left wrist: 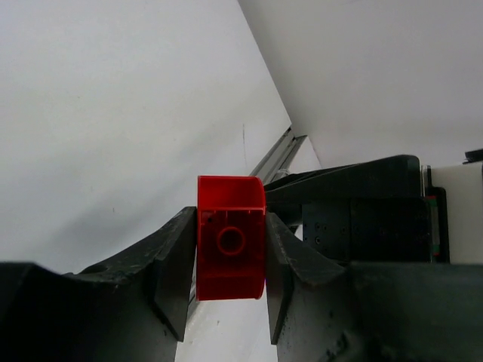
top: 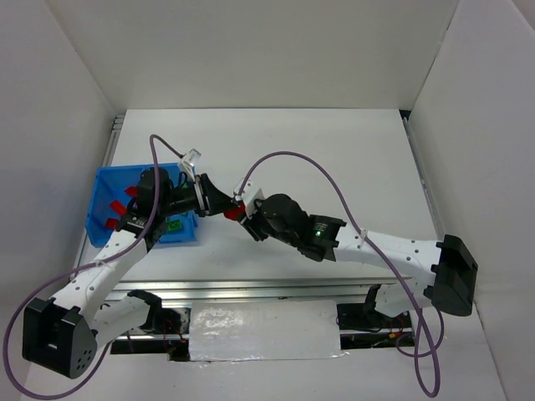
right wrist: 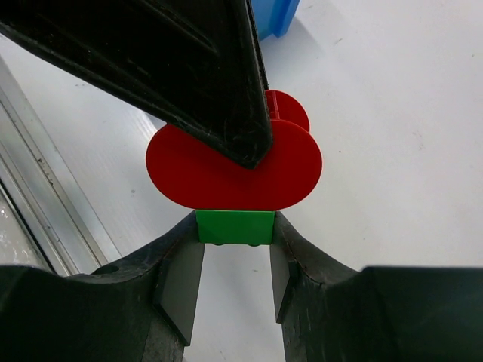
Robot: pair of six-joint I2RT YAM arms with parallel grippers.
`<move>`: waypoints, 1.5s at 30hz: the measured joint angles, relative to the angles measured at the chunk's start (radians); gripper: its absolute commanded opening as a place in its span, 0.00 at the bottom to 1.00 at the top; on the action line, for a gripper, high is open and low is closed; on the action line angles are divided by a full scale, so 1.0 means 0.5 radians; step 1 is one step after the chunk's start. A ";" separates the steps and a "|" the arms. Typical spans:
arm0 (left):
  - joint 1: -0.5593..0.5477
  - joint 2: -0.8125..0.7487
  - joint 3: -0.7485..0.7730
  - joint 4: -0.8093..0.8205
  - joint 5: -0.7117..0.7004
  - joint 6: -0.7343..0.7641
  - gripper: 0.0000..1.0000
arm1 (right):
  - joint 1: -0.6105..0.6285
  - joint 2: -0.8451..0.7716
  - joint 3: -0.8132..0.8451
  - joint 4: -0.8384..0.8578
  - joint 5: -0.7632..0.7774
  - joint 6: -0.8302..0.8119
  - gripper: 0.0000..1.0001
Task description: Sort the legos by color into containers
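My two grippers meet just right of the blue bin (top: 104, 188). My left gripper (top: 227, 208) is shut on a red brick (left wrist: 230, 237), which shows as a rounded red piece in the right wrist view (right wrist: 234, 164). My right gripper (top: 244, 215) is shut on a green brick (right wrist: 235, 226) that sits tight against the red one. The pair shows as a small red spot in the top view (top: 233, 213), held above the table. Red bricks (top: 113, 206) lie in the bin's left compartment and a green one (top: 175, 225) in the right compartment.
The bin's corner (right wrist: 273, 16) shows at the top of the right wrist view. White walls stand at the back and sides. A metal rail (top: 251, 288) runs along the table's near edge. Purple cables (top: 334, 180) loop over both arms.
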 measured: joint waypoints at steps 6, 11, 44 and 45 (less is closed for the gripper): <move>0.100 0.002 0.166 -0.298 -0.058 0.102 0.00 | -0.042 0.014 -0.047 0.169 -0.043 0.018 0.00; 0.499 -0.005 0.375 -0.654 -0.427 0.269 0.00 | -0.157 -0.079 -0.256 0.196 -0.092 0.049 0.00; 1.397 -0.053 0.584 -1.234 -1.460 0.398 1.00 | -0.214 0.277 0.069 0.246 -0.528 0.400 0.06; 1.397 -0.156 0.561 -1.223 -1.388 0.439 1.00 | -0.212 0.395 0.211 0.230 -0.517 0.446 0.09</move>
